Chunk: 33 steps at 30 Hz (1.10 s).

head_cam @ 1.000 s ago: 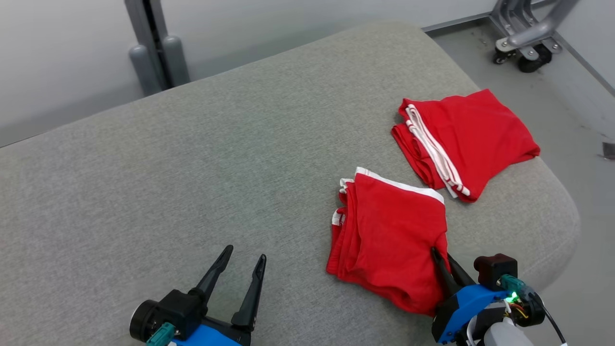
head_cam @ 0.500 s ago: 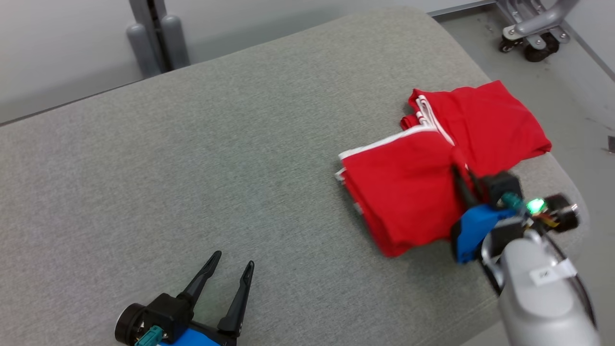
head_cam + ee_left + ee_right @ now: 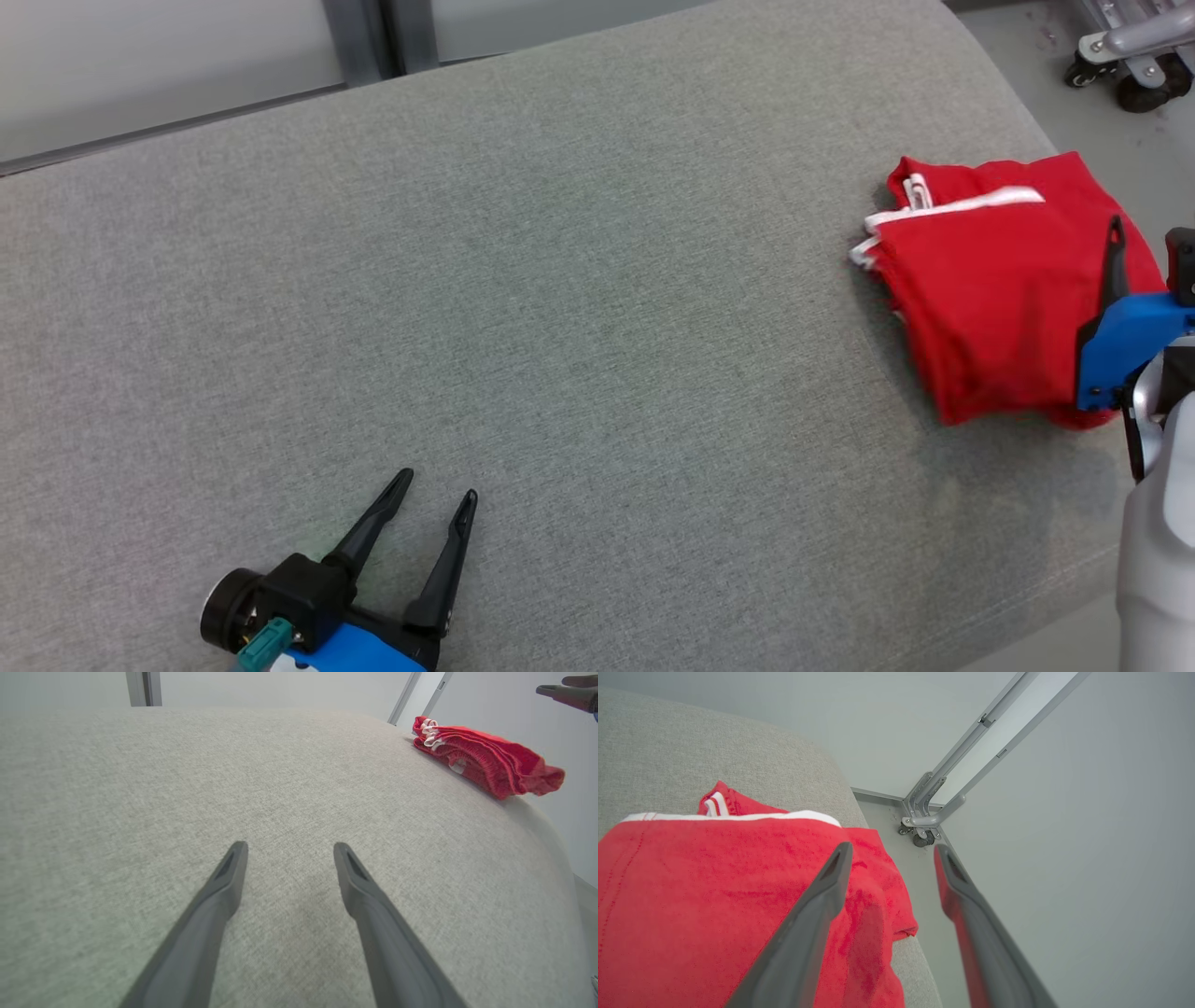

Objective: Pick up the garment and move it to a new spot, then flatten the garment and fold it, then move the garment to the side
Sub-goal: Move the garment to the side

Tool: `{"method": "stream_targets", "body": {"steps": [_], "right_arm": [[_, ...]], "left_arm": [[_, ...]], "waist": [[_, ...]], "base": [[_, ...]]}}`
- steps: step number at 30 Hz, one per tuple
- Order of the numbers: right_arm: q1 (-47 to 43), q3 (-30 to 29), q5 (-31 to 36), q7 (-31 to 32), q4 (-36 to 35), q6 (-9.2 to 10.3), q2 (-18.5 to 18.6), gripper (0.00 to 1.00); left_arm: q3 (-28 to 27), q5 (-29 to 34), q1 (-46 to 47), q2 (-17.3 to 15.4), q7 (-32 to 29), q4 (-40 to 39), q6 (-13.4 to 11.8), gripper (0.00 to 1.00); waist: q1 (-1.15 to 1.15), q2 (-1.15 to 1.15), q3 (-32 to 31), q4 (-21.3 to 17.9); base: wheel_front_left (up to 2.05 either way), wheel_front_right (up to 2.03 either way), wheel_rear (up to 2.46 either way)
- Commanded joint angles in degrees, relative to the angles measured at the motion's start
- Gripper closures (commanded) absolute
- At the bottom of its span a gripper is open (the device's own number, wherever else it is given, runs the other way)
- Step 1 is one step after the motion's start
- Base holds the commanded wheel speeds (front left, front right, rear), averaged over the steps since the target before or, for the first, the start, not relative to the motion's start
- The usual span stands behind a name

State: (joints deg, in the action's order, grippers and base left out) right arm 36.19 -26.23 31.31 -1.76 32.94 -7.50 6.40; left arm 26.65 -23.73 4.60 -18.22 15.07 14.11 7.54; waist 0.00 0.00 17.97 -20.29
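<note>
A wide grey upholstered cushion (image 3: pixel 560 280) takes up most of the scene. The folded red garment (image 3: pixel 980 299), edged with a white band, lies at the cushion's far right, close to its rounded rim. A second red piece (image 3: pixel 714 805) with white stripes peeks out from under it. Whether that is a separate garment or a loose fold of the same one is hard to tell from here.

The right gripper (image 3: pixel 893 848) hangs just above the garment's right end with its two dark fingers spread and nothing between them. One finger sits over red cloth, the other over the floor (image 3: pixel 1027 56) beyond the rim. The left gripper (image 3: pixel 436 484) rests low at the near left, its fingers also spread and empty, well apart from the garment.

The main risk is the edge. One corner of the red cloth already droops past the rim, so a brush from the right gripper as it pulls away could drag the pile off onto the floor. The finger over the cloth could also catch a layer and pull the fold open. A clean lift straight up and away looks safest.

To the left and centre, the cushion is bare and broad, with plenty of room to move. To the right the surface ends almost at once. A wheeled metal frame (image 3: pixel 1130 65) stands on the floor, well clear of the arm.
</note>
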Motion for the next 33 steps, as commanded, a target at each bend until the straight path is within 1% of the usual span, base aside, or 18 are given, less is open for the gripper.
{"method": "stream_targets", "body": {"steps": [1, 2, 3, 6, 9, 13, 16, 18, 21, 22, 25, 29, 33], "right_arm": [[1.03, -1.56, 1.14, -1.68, -1.2, 0.02, -1.36, 0.0], [1.14, -2.61, 1.14, -2.76, -1.75, 0.03, -1.87, 0.0], [1.33, -2.88, 1.35, -5.2, -1.91, 0.02, -2.86, 0.0], [1.73, -1.52, -0.46, -9.25, -1.07, 0.02, -3.45, 0.0], [1.7, 3.81, -7.23, -12.06, 1.9, 0.02, -3.52, 0.0], [-0.99, 12.24, -16.33, -13.33, 3.71, 0.02, -3.5, 0.0], [-3.75, 18.58, -23.94, -13.43, 1.12, 0.03, -3.38, 0.0], [-6.65, 20.72, -29.38, -13.43, -1.04, 0.02, -3.32, 0.0], [-10.64, 23.73, -34.25, -13.45, -2.97, 0.01, -3.46, 0.0], [-10.64, 23.73, -34.25, -13.45, -2.97, 0.01, -3.46, 0.0], [-14.09, 25.87, -36.7, -13.45, -3.34, 0.02, -3.38, 0.0], [-17.76, 28.11, -38.28, -13.45, -2.99, 0.02, -3.39, 0.0], [-19.52, 27.65, -40.0, -13.46, -2.81, 0.02, -3.35, 0.0]], "left_arm": [[-0.56, -0.41, 0.53, -0.77, 0.1, 0.17, -0.11, 0.0], [-0.7, -0.47, 0.65, -0.88, 0.1, 0.21, -0.11, 0.0], [-1.33, -0.5, 0.92, -0.97, 0.1, 0.26, -0.11, 0.0], [-2.65, -0.36, 1.18, -0.56, 0.1, 0.38, -0.11, 0.0], [-4.35, -0.02, 1.53, -0.1, 0.11, 0.73, -0.11, 0.0], [-7.41, 0.4, 1.83, 0.97, 0.11, 1.54, -0.11, 0.0], [-10.41, 0.61, 2.12, 1.98, 0.11, 2.27, -0.11, 0.0], [-12.89, 0.79, 2.06, 2.8, 0.11, 2.8, -0.11, 0.0], [-16.36, 1.33, 1.53, 4.09, 0.11, 3.58, -0.11, 0.0], [-16.36, 1.33, 1.53, 4.09, 0.11, 3.58, -0.11, 0.0], [-19.33, 2.25, 0.75, 5.2, 0.11, 4.2, -0.11, 0.0], [-22.81, 3.54, -0.04, 7.0, 0.11, 5.49, -0.1, 0.0], [-24.71, 3.78, -0.73, 8.55, 0.11, 6.28, -0.11, 0.0]], "waist": [[0.0, 0.0, 0.45, 0.35], [0.0, 0.0, 0.53, 0.37], [0.0, 0.0, 0.51, 0.4], [0.0, 0.0, 0.2, 0.34], [0.0, 0.0, -0.45, 0.7], [0.0, 0.0, -1.53, 2.13], [0.0, 0.0, -2.22, 3.97], [0.0, 0.0, -2.75, 5.47], [0.0, 0.0, -3.58, 7.8], [0.0, 0.0, -3.58, 7.8], [0.0, 0.0, -4.43, 10.07], [0.0, 0.0, -5.66, 13.4], [0.0, 0.0, -6.63, 15.35]], "base": [[0.0, 0.0, 0.0], [0.0, 0.0, 0.0], [0.0, 0.0, 0.0], [0.0, 0.0, 0.0], [0.0, 0.0, 0.0], [0.0, 0.0, 0.0], [0.0, 0.0, 0.0], [0.0, 0.0, 0.0], [0.0, 0.0, 0.0], [0.0, 0.0, 0.0], [0.0, 0.0, 0.0], [0.0, 0.0, 0.0], [0.0, 0.0, 0.0]]}}
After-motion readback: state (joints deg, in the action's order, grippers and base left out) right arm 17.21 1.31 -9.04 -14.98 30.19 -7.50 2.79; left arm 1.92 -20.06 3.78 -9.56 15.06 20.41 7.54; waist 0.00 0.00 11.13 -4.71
